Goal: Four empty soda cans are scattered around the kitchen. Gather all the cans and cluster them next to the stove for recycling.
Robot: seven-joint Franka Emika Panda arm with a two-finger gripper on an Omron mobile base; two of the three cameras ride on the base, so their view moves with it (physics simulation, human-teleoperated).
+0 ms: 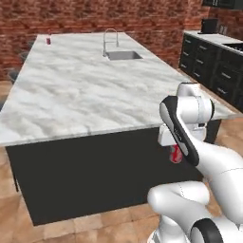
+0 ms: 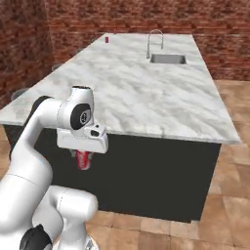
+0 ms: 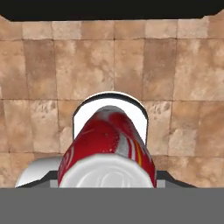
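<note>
The jaws pinch a red soda can [image 3: 107, 151], carried low in front of the dark side of the island, below the edge of the marble desk [image 1: 71, 90]. In the hand view the can's silver top faces the camera and its body points down toward the tiled floor [image 3: 175, 74].

As I judge it, the step in hand is carrying this can to the stove. To do it well, keep the grip firm and lift the can clear of the desk edge before swinging over any surface, then set it down upright (a thin empty can will likely tip or roll if dropped from a height).

A second can [image 1: 48, 40] stands at the far corner of the desk, well apart from the sink [image 1: 123, 55]. The sink basin looks empty, as far as I can tell.
</note>
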